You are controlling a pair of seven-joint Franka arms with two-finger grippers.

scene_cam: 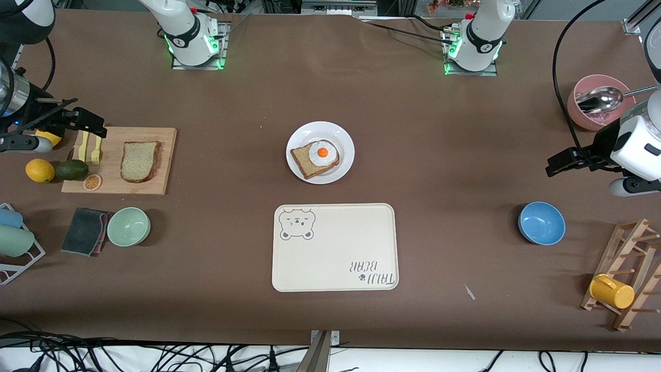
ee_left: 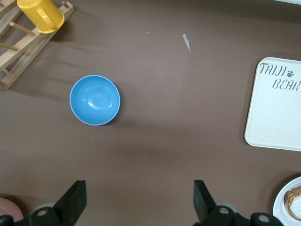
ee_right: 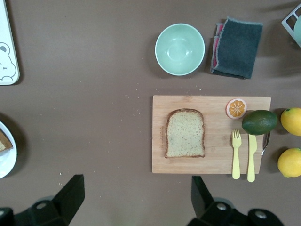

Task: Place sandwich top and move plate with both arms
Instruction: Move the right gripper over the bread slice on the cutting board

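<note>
Likely risk: both grippers, left gripper [ee_left: 136,207] and right gripper [ee_right: 134,202], hung open and empty, so the bread slice [scene_cam: 139,161] could slide off-centre over the egg on the plate [scene_cam: 341,135].

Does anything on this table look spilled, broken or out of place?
Nothing is spilled or broken. The one stray item is a small pale scrap on the bare table, between the bear-printed tray and the wooden rack. Both grippers, left and right, hang open.

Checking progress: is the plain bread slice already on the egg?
No, the sandwich top lies on the cutting board, apart from the plate.
</note>
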